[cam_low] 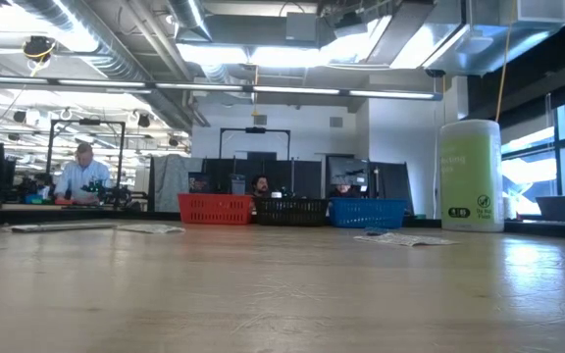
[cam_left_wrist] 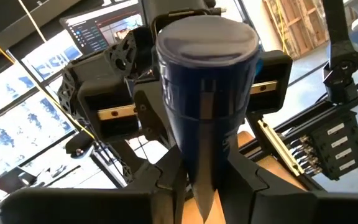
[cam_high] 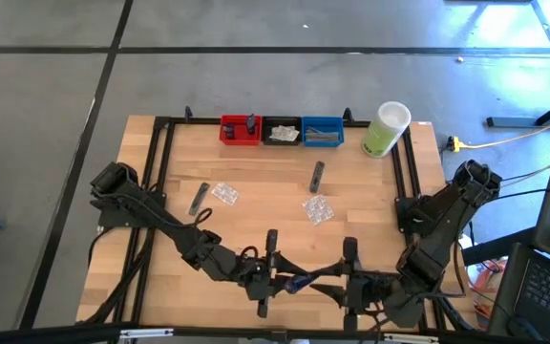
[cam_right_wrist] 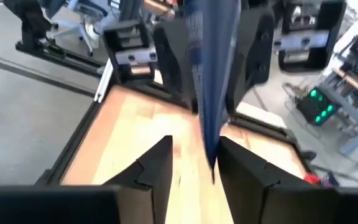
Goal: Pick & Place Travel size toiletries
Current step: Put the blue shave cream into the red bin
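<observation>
Above the table's near edge, a dark navy mini tube (cam_high: 299, 282) hangs between my two grippers, which point at each other. My left gripper (cam_high: 277, 280) comes from the left and is shut on it. My right gripper (cam_high: 340, 282) comes from the right and is open, its fingers (cam_right_wrist: 160, 163) on either side of the tube's narrow end (cam_right_wrist: 212, 155). Farther back, two grey sachets (cam_high: 200, 198) (cam_high: 317, 175) and two clear packets (cam_high: 224, 194) (cam_high: 318, 209) lie flat on the wood. Neither gripper shows in the low view. My left gripper pinches the tube's flat crimped end (cam_left_wrist: 199, 186) between its two fingers, coming level from the table's left. The tube rises from the fingers with its round cap (cam_left_wrist: 207, 40) as the free end, lifted clear of the table. My right gripper: whether a finger touches the tube cannot be told.
Red (cam_high: 240, 130), black (cam_high: 282, 132) and blue (cam_high: 322, 132) bins stand in a row at the far edge, with a tall pale-green container (cam_high: 385, 130) to their right. A black frame (cam_high: 160, 162) borders the wooden top. People sit at desks beyond the table.
</observation>
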You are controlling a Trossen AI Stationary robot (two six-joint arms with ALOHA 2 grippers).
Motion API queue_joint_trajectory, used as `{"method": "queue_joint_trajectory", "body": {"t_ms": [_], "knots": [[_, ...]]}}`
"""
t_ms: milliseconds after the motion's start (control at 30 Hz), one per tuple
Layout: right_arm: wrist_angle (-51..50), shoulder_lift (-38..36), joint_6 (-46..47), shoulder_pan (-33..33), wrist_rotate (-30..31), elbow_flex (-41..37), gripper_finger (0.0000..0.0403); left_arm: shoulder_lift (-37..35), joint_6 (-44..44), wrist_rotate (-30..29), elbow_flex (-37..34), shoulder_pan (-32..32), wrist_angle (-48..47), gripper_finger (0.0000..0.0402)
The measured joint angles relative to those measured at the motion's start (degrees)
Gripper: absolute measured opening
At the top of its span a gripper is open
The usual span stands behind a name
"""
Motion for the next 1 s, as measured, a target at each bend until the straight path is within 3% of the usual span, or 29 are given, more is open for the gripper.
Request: {"method": "queue_joint_trajectory", "body": {"t_ms": [233,400,567,800,1000], "knots": [[-2.70,0.00,3.56,0.89,-0.57,-0.02,0.0167,0.00,-4.81,-2.27,0.00,0.12,-7.67,0.0047],[-2.71,-0.20,3.56,0.52,-0.65,0.32,0.0193,0.00,-13.60,-6.09,0.00,0.84,-18.16,0.0046],[-2.58,-0.20,3.76,-2.02,-0.90,0.74,0.0211,0.00,-22.06,-6.14,0.00,1.29,-25.05,0.0046],[-2.64,1.05,5.46,-8.50,-10.51,0.74,0.0229,-0.02,-31.62,-5.21,0.00,2.08,-29.29,0.0046],[-2.60,1.07,5.50,-11.07,-12.76,0.74,0.0238,-0.07,-39.96,-1.53,0.04,2.97,-36.58,0.0045]]}}
